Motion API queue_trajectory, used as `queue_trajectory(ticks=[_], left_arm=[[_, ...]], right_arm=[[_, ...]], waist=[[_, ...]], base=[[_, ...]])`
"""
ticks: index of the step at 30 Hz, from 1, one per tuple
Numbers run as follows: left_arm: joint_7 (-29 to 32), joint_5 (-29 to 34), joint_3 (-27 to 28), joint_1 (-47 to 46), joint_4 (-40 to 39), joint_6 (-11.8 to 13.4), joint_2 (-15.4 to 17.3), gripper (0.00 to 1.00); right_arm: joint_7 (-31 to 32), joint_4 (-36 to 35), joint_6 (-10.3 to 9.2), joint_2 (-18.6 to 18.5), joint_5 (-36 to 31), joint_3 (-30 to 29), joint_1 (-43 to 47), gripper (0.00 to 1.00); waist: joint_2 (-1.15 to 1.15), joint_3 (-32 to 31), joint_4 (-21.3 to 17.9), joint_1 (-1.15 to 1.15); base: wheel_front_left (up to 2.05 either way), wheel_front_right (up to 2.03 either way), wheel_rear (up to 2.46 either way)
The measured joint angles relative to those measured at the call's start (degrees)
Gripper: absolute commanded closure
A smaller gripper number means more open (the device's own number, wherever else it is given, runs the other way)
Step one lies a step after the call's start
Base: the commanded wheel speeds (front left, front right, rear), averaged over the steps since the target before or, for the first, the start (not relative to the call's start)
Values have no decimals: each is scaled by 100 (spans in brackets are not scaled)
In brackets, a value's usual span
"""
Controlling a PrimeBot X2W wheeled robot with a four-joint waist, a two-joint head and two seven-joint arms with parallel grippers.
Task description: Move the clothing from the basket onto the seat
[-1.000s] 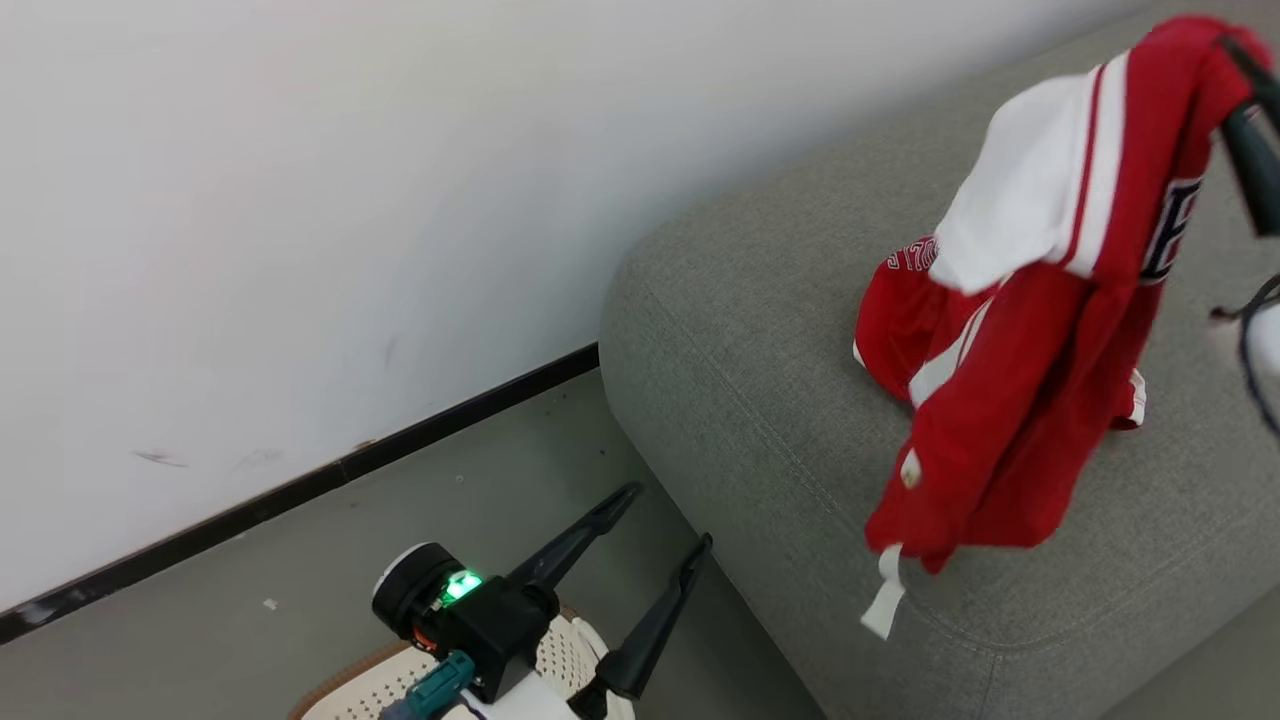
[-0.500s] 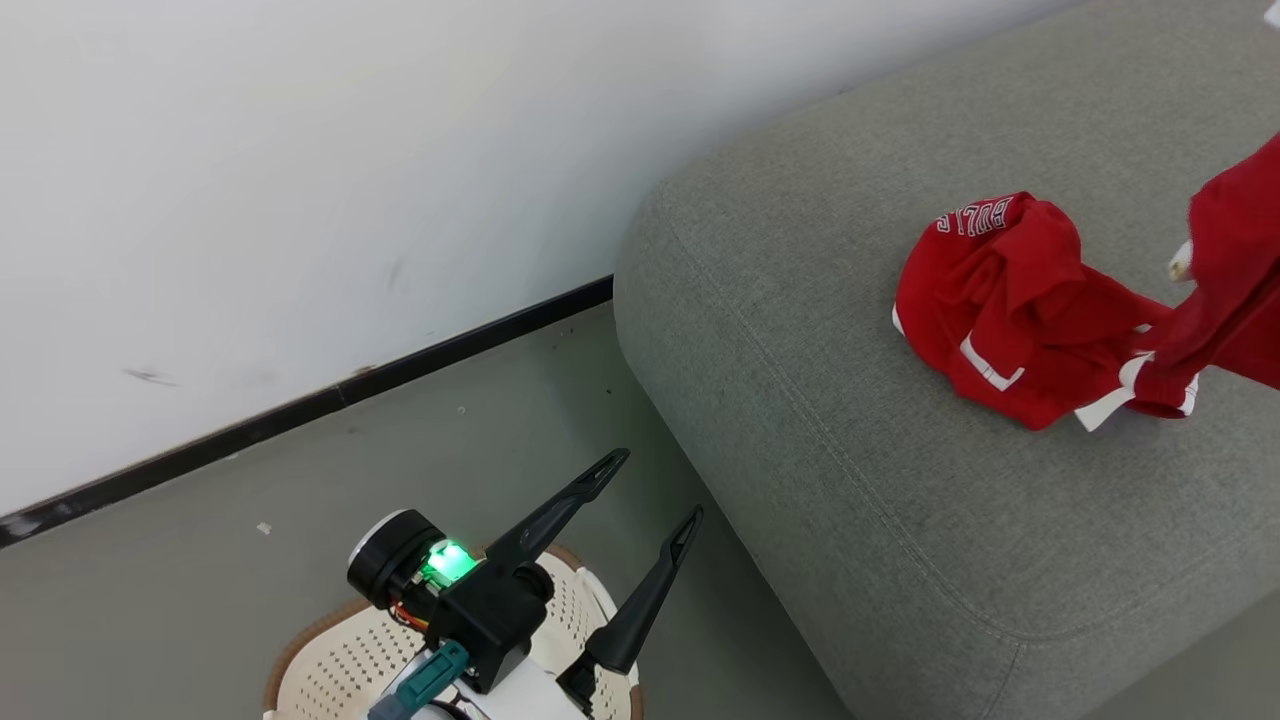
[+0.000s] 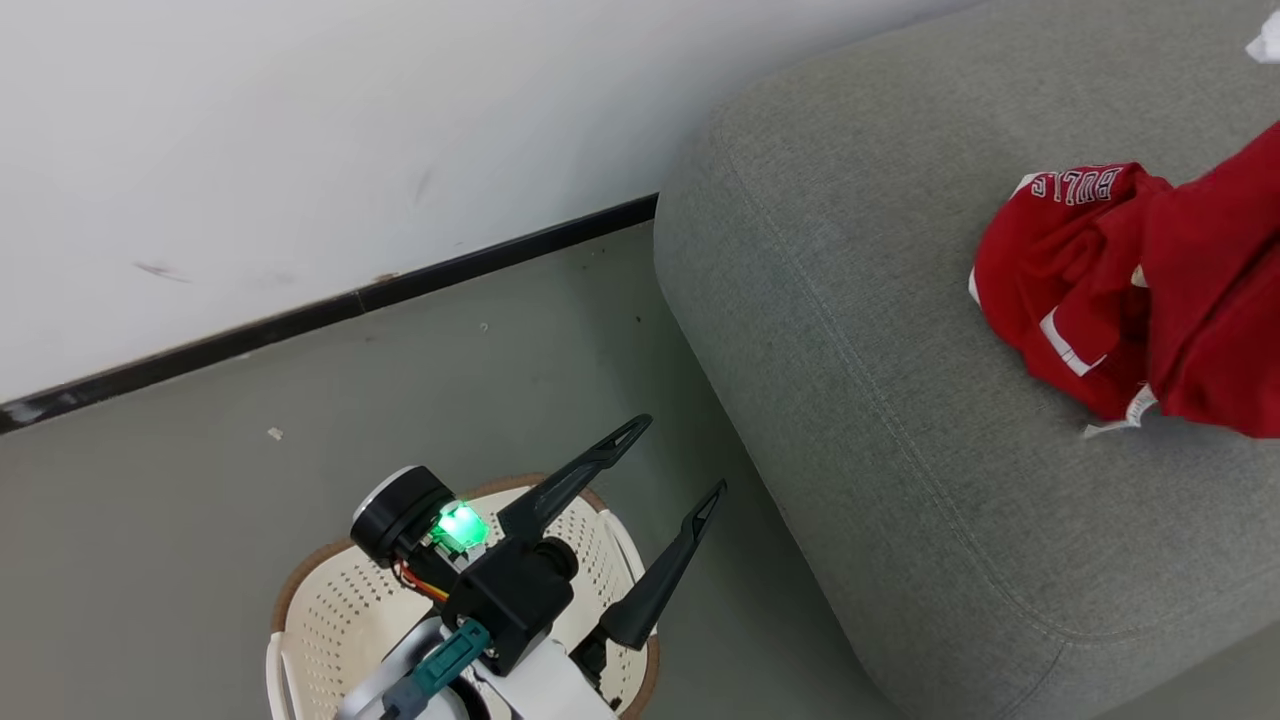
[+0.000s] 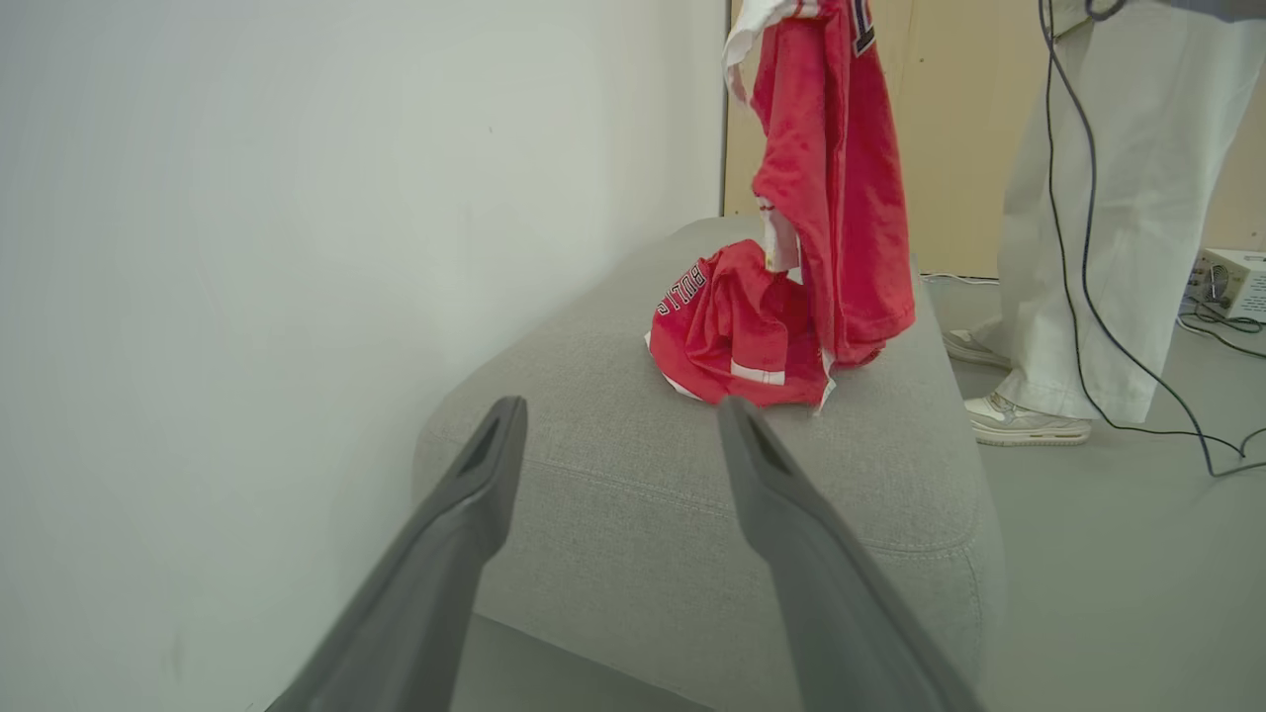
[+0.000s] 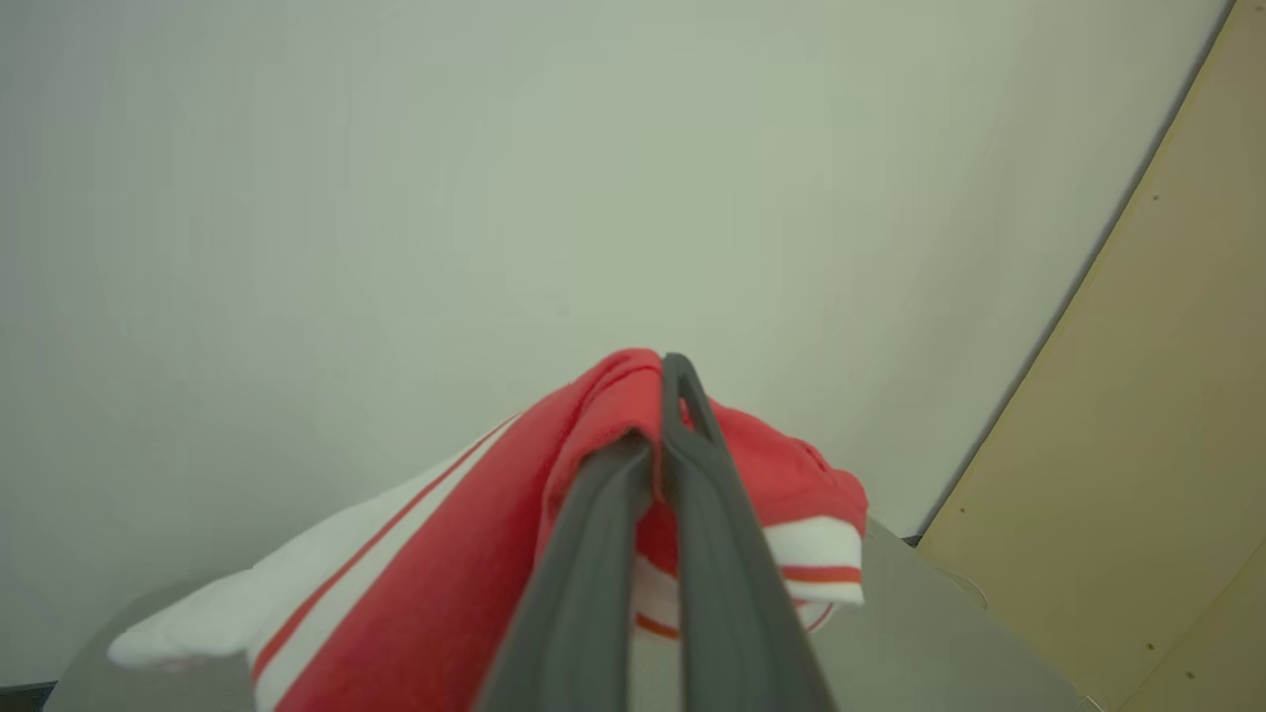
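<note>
While your right gripper [image 5: 658, 405] pinches a fold of the hanging jersey [image 4: 841, 198] high above the seat [image 3: 850, 350], its hem just meets the crumpled jersey [image 3: 1060, 270] lying there. Release from this height and the cloth may flop sideways over the rounded edge, or snag a finger. Your left gripper [image 3: 678, 458] hangs spread over the basket [image 3: 330, 620], near left.

Lab-like test room: bare white wall [image 3: 300, 150], grey floor [image 3: 250, 480], loose cables [image 4: 1065, 198], equipment box [image 4: 1231, 284] at 3 o'clock, grey sofa seat [image 3: 880, 400].
</note>
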Motion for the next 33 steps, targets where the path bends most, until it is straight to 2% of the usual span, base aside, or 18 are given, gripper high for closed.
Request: queue_trajectory(ticks=[5,16,28,29,31,32,33], left_arm=[[121,42,-54,-128,-100,-7,0,0],[210,89,-48,-504,-204,-81,2,0],[229,133,66,-723,-201,-130,71,0],[227,133,94,-723,-189,-130,82,0],[225,133,122,-724,-112,-136,94,0],[224,132,131,-723,-96,-136,100,0],[212,132,142,-723,-85,-136,102,0]], right_arm=[[-230,353,0,171,-5,37,230,100],[-559,945,0,866,2,-147,1016,100],[-614,1087,0,1310,-9,-355,1193,100],[-615,1099,0,1339,-12,-381,1195,78],[-615,1085,0,1418,-53,-488,1237,44],[-615,1053,0,1439,-68,-499,1285,3],[-615,1037,0,1464,-74,-513,1317,0]], waist=[[0,249,101,0],[0,752,204,0],[0,1131,159,0],[0,1150,145,0],[0,1164,121,0],[0,1163,114,0],[0,1160,106,0]], base=[[0,0,0],[0,0,0],[0,0,0],[0,0,0],[0,0,0],[0,0,0],[0,0,0]])
